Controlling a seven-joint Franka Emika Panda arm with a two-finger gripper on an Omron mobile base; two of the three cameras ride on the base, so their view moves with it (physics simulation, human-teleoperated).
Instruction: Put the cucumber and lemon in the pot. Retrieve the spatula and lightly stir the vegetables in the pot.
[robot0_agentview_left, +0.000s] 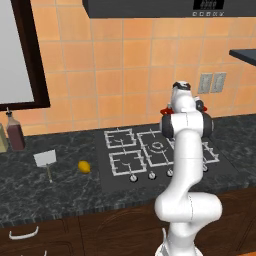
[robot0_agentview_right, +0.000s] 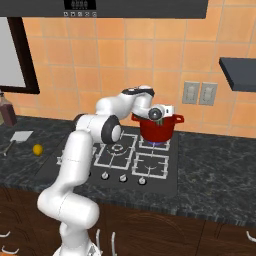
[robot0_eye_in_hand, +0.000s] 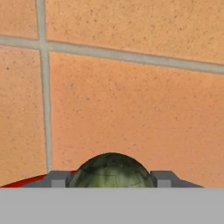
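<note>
The bench (robot0_agentview_left: 60, 192) looks like dark polished stone with pale veins. The wall tiles (robot0_agentview_left: 125, 65) are orange, matt and finely speckled, with grey joints. The pot (robot0_agentview_right: 157, 129) has a smooth red enamel look with a slight shine. The cucumber (robot0_eye_in_hand: 111, 171) has a dark green, mottled skin. The lemon (robot0_agentview_left: 84, 167) is plain yellow and smooth. The hob grates (robot0_agentview_left: 122, 150) look like pale metal.

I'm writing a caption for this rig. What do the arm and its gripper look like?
The arm is glossy white, built of rounded tubular links with dark grey joint rings and a bulbous base segment. The gripper has two small grey, blocky finger tips. No cables or markings are visible.
</note>
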